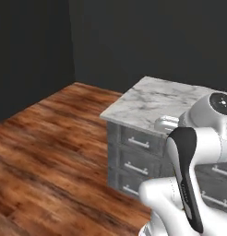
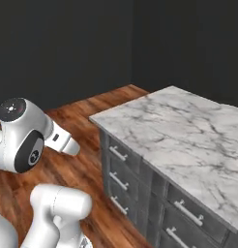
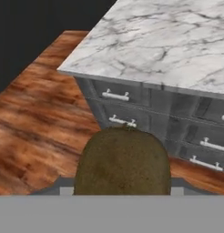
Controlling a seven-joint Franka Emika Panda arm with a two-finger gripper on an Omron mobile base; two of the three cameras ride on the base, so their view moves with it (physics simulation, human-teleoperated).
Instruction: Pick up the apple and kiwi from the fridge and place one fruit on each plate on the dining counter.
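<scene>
A: Hand view first. What sits at the bottom of the frame?

B: The kiwi [image 3: 122, 161], a brown to olive fuzzy oval, fills the lower centre, right against the camera. Dark grey finger parts peek out on either side of it at the bottom edge, so the gripper [image 3: 122, 189] appears pinched on the kiwi, though the tips themselves are hidden behind the fruit.

A: And beyond the fruit?

B: The dining counter [image 3: 177, 41], white marble with grey veins, spreads across the upper right of the frame. Its corner points toward the upper left. Under the top is a grey base with rows of drawers [image 3: 132, 107] that carry pale bar handles. The wooden floor [image 3: 32, 123] runs down the left side, and a dark wall takes the upper left corner.

A: What does the left base view give?

B: The same counter [image 1: 152, 99] lies at centre right, its drawers [image 1: 136, 154] facing the lower left. The white arm [image 1: 194, 156] rises in the lower right corner and covers part of the counter's edge. The floor [image 1: 50, 152] takes the left half, dark walls the top.

A: The right base view?

B: The marble top [image 2: 188, 140] stretches from the centre to the right edge, drawers [image 2: 121, 179] below it. The arm [image 2: 29, 140] stands at lower left, over the floor [image 2: 92, 126].
</scene>
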